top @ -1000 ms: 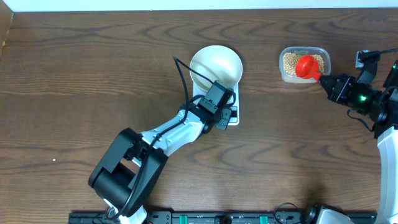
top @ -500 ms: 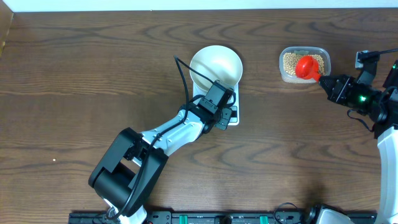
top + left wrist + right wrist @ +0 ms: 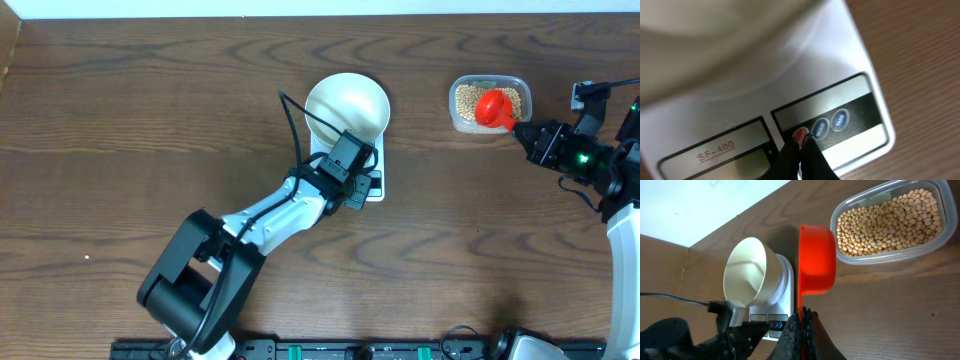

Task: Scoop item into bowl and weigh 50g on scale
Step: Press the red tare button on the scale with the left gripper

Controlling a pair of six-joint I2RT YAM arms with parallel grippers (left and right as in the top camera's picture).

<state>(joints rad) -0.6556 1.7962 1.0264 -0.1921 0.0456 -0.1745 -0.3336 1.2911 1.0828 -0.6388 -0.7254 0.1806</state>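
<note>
The white bowl stands on the white scale at the table's middle. It looks empty in the right wrist view. My left gripper is shut, its tips touching a red round button on the scale's front panel. My right gripper is shut on the handle of a red scoop, held over the clear tub of tan-yellow beans. The scoop's underside faces the right wrist camera; its inside is hidden.
The tub of beans sits at the back right. The left arm stretches from the front edge to the scale. A black cable arcs beside the bowl. The table's left half is bare wood.
The left arm's base link has shifted slightly; both grippers, the scoop and the bowl stay where they were.
</note>
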